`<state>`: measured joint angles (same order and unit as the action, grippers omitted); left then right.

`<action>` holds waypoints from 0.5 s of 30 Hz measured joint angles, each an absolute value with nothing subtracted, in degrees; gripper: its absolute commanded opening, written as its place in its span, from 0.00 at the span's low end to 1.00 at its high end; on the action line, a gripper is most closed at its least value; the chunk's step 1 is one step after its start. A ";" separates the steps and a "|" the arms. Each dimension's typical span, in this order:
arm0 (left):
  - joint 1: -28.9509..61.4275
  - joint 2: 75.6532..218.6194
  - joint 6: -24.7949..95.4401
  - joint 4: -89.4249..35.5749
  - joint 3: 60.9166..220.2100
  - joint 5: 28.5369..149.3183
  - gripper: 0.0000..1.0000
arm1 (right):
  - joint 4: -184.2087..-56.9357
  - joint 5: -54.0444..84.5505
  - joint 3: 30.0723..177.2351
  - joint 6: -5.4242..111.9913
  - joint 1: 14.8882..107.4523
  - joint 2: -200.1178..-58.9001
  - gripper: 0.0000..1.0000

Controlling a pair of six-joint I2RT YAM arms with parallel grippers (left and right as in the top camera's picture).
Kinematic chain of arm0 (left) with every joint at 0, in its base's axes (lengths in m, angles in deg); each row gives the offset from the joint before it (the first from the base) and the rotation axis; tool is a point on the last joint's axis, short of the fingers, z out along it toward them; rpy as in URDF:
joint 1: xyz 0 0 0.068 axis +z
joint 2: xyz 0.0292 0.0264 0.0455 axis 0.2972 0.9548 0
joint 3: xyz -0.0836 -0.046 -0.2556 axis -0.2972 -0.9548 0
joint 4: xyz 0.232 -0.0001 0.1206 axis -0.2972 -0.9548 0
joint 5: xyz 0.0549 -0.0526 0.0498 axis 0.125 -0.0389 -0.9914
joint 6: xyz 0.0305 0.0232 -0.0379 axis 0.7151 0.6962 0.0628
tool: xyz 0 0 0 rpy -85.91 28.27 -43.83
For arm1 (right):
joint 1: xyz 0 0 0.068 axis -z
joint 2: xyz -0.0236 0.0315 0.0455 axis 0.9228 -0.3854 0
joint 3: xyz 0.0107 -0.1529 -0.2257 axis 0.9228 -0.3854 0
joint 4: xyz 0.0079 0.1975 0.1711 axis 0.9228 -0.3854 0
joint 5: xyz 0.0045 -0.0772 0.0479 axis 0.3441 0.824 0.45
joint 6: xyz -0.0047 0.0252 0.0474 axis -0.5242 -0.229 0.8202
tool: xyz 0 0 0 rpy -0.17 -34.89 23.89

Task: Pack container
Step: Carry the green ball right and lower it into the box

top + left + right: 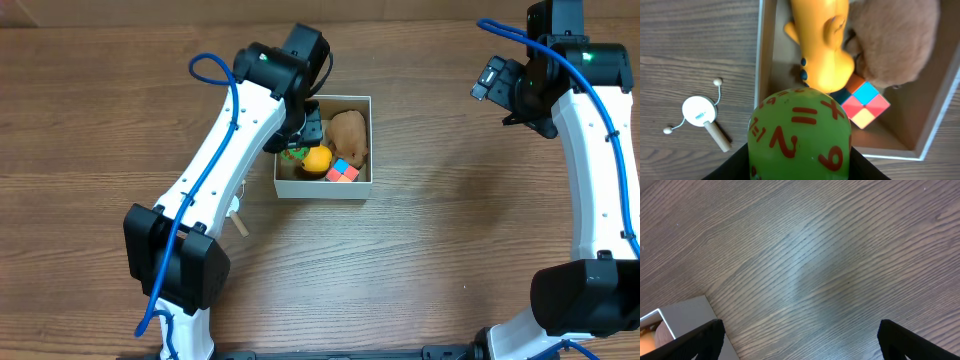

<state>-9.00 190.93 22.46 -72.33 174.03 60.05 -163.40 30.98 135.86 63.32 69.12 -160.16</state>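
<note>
Container (330, 191) square, open upward, set straight; left fingers (735, 169) gripping green ball (799, 135).

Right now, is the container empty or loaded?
Loaded: container holds a yellow toy, brown plush and colour cube; left hand grips a green ball.

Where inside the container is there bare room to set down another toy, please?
In the left wrist view, bare cardboard lies between the cube and the right wall of the container, below the plush. The orange toy and plush crowd the rest.
</note>
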 measured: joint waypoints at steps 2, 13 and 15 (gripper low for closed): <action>-9.00 190.93 22.46 -71.72 172.12 60.03 0.47 | -163.38 30.98 135.86 63.34 69.12 -160.16 1.00; -10.04 190.93 22.48 -70.67 170.38 59.79 0.79 | -163.38 30.96 135.86 63.32 69.12 -160.16 1.00; -10.31 190.93 22.50 -70.65 170.38 59.81 0.80 | -163.40 30.96 135.86 63.34 69.12 -160.16 1.00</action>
